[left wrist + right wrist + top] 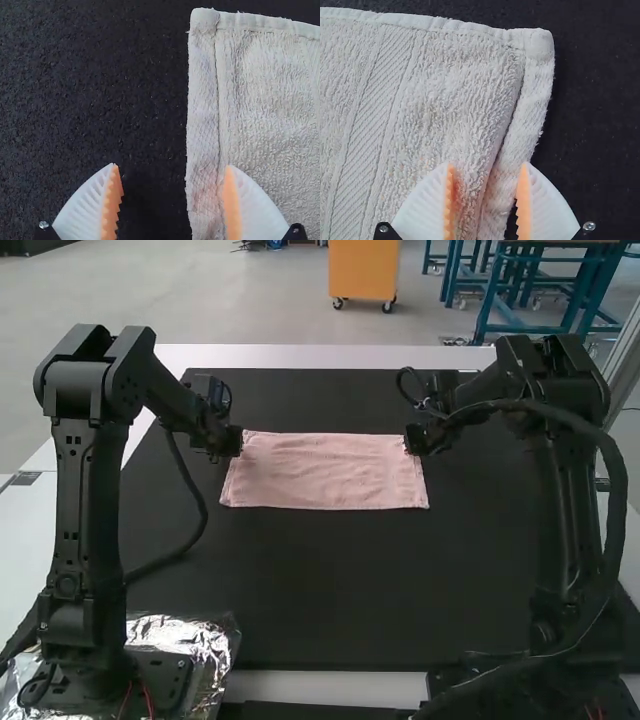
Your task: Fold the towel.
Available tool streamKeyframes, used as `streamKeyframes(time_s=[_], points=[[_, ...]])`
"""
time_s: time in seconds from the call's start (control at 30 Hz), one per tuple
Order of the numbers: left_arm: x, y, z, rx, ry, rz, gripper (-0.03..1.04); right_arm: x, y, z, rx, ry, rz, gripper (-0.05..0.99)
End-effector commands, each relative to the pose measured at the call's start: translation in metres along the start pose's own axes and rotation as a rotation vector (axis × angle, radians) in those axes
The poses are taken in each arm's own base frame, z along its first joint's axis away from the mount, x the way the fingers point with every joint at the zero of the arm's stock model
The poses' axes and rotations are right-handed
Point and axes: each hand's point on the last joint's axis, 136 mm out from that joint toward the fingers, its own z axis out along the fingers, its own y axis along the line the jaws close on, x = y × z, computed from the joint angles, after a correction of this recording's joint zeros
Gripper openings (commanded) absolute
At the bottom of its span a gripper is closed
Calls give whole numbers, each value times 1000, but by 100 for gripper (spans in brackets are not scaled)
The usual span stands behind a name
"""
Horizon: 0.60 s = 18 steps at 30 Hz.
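Evenly matched, both end effectors sit with their fingers apart: the left gripper is at the towel's far left corner area, the right gripper at its far right. In its wrist view, the left gripper has one white ribbed finger above the bare mat and the other over the towel's side hem — orange pads facing each other with a gap between. The right gripper, seen in its own wrist view, has the towel's side edge running through its gap, one finger over the terry cloth and the other at the outer border; whether either finger touches the cloth, I can't tell. The towel lies spread as a flat, wide rectangle between the two arms, its long sides running left to right, on the farther part of the black mat. A woven band crosses it near the right side, and a hem follows the far edge. How many layers there are, I can't say. Beneath the mat is a white table — and crinkled foil lies around the left arm's base.
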Motion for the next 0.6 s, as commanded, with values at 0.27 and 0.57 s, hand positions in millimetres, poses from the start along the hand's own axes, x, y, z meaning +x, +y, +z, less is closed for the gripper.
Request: streamKeyframes(time_s=[0.27,0.57], points=[[-14,-7,-7,75,-82,-5,2,-2,11,-2,-57,17,-33,-2],[-50,-4,-34,82,-151,-5,2,-46,5,-37,-74,-70,-22,-2]])
